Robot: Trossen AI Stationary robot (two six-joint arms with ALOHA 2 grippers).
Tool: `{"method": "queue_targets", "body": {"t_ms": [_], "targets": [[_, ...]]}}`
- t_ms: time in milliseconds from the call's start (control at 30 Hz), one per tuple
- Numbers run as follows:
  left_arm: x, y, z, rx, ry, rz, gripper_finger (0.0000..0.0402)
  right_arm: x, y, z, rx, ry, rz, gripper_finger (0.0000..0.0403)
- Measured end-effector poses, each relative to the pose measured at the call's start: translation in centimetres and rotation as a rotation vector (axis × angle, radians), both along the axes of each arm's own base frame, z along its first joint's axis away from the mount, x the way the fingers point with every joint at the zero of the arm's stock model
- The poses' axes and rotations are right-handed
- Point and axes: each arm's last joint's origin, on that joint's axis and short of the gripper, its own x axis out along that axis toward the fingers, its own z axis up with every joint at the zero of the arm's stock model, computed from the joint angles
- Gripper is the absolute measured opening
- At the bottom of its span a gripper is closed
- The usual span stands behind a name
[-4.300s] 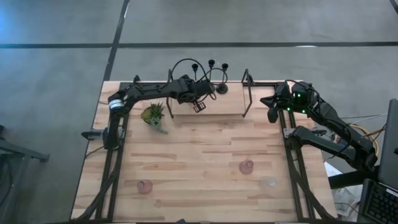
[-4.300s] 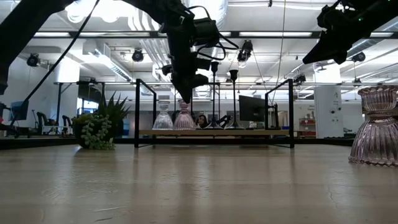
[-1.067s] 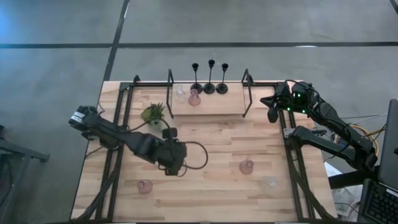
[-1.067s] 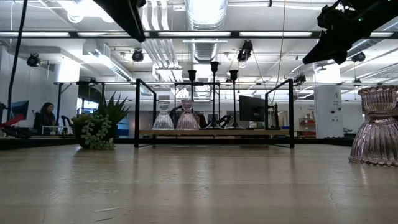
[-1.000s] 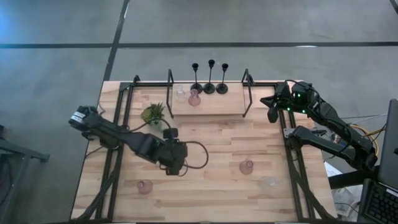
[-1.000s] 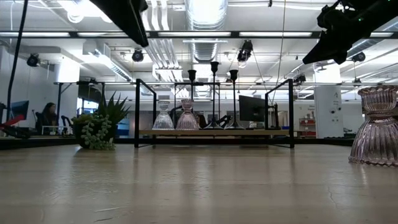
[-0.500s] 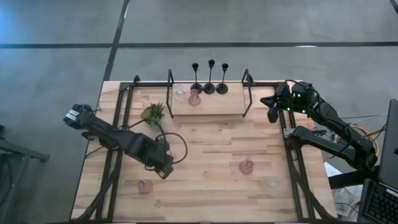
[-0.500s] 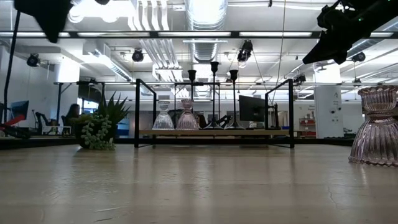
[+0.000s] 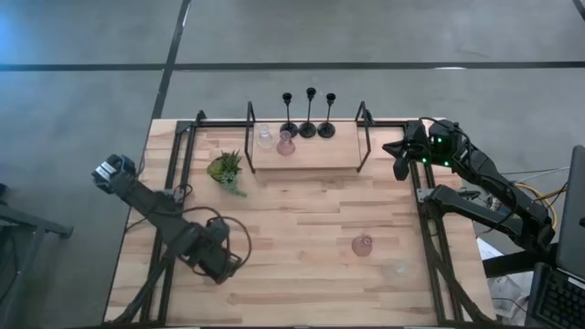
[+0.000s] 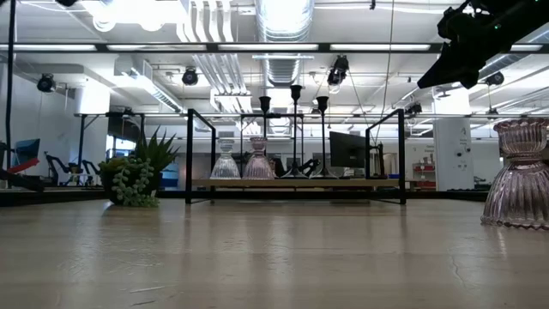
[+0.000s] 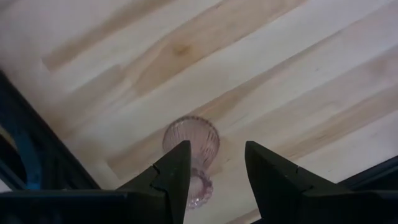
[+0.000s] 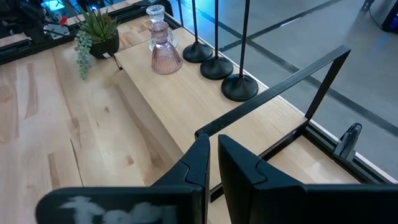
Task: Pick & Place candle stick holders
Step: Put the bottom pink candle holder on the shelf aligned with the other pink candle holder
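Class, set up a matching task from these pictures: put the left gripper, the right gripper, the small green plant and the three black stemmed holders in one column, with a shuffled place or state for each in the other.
1 left gripper
2 right gripper
3 green plant
4 black stemmed holders

a in a row on the raised shelf
b shut, raised at the far right corner
c open above a pink glass holder
d on the table left of the shelf

Pairs: 1c, 2b, 3d, 4a
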Motion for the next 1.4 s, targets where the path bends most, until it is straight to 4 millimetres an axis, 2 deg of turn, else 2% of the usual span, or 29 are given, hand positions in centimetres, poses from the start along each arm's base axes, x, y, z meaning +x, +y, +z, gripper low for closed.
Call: {"method": "queue_targets", "body": {"t_ms": [267,567,833,1000,1400], "targets": [[-1.5,-2.1,-1.5,-0.059,0.012,0.079,0.0154,0.0,0.0,0.0,0.001,0.0,-0.001,0.0029],[-2.9,-3.5,-1.7,-0.068,0.024,0.177,0.0154,0.0,0.0,0.0,0.001,0.0,0.0,0.0029],[-3.0,-3.9,-2.6,-0.041,0.051,0.18,0.0154,0.0,0.0,0.0,0.0,0.0,0.0,0.0029],[-3.3,-3.7,-3.8,-0.028,0.089,0.18,0.015,0.0,0.0,0.0,0.0,0.0,0.0,0.0029],[-3.3,-3.2,-6.5,-0.04,0.052,0.152,0.0093,0.0,0.0,0.0,-0.001,0.0,0.0,0.0029]]}}
